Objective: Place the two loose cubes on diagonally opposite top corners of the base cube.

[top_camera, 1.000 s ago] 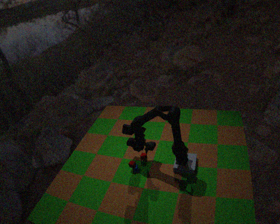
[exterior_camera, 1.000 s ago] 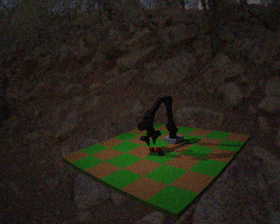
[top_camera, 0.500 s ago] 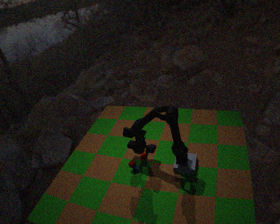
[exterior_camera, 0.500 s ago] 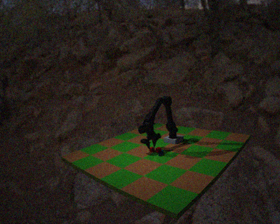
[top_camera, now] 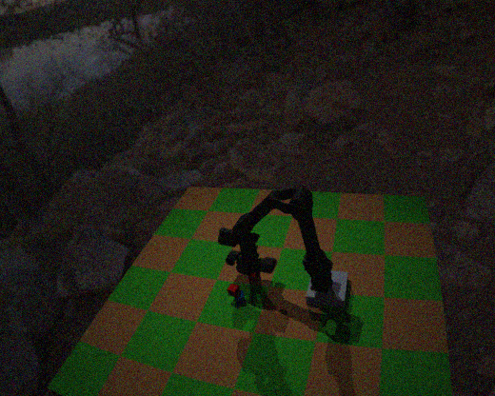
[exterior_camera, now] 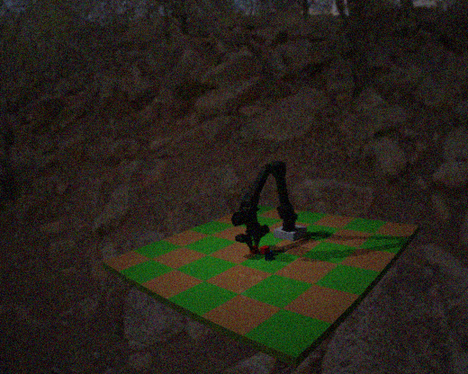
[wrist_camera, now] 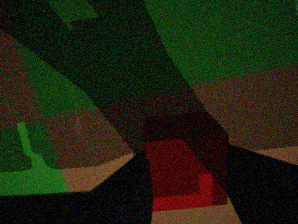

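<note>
A red cube (top_camera: 253,275) (exterior_camera: 255,251) (wrist_camera: 170,172) stands on the board between the fingers of my gripper (top_camera: 254,280) (exterior_camera: 254,251) (wrist_camera: 183,155). In the wrist view both fingers lie against its sides, and the gripper is shut on it. The other red cube (top_camera: 232,288) (exterior_camera: 265,249) sits on the blue base cube (top_camera: 241,299) (exterior_camera: 269,255), offset over one top corner, beside the gripper. The base cube is dark and partly hidden. It is too small to tell whether the upper cube is exactly level.
The arm's pale base block (top_camera: 340,282) (exterior_camera: 291,234) stands behind the cubes. The arm arches over from it and casts dark shadows across the green and orange checkered board (top_camera: 165,333) (exterior_camera: 241,310). The placed red cube and base cube are close beside the fingers.
</note>
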